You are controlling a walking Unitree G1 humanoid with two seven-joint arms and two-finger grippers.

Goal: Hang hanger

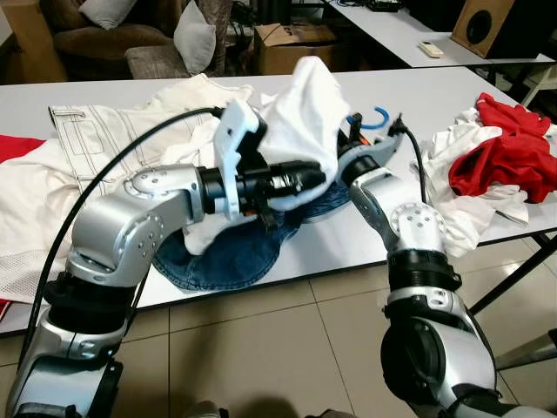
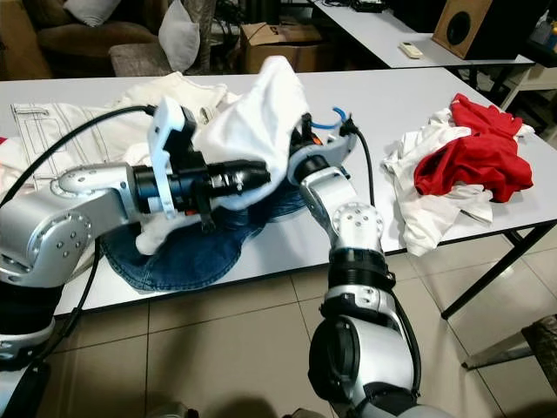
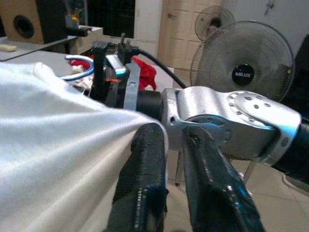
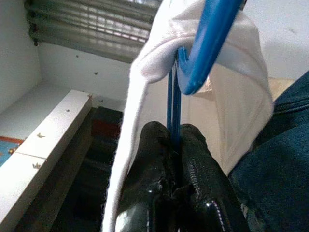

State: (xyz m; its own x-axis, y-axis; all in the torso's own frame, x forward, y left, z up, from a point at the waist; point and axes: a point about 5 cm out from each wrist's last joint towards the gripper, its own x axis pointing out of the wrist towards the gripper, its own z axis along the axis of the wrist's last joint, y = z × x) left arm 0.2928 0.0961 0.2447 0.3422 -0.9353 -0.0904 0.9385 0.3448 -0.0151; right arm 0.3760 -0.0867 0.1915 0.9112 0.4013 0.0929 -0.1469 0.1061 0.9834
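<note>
A white shirt (image 1: 300, 109) is held up above the table, draped over a blue hanger (image 4: 207, 43) whose hook (image 1: 376, 116) pokes out behind it. My right gripper (image 4: 175, 133) is shut on the hanger's thin blue bar under the cloth. My left gripper (image 3: 174, 133) reaches in from the left, its fingers (image 3: 145, 174) slightly apart at the hem of the white shirt (image 3: 58, 145). My right gripper's fingertips are hidden by the cloth in the eye views.
Blue jeans (image 1: 222, 252) lie on the white table (image 1: 348, 248) under my arms. Red and white clothes (image 1: 500, 161) are piled at the right, pale garments (image 1: 96, 131) at the left. A standing fan (image 3: 244, 63) stands beyond the table.
</note>
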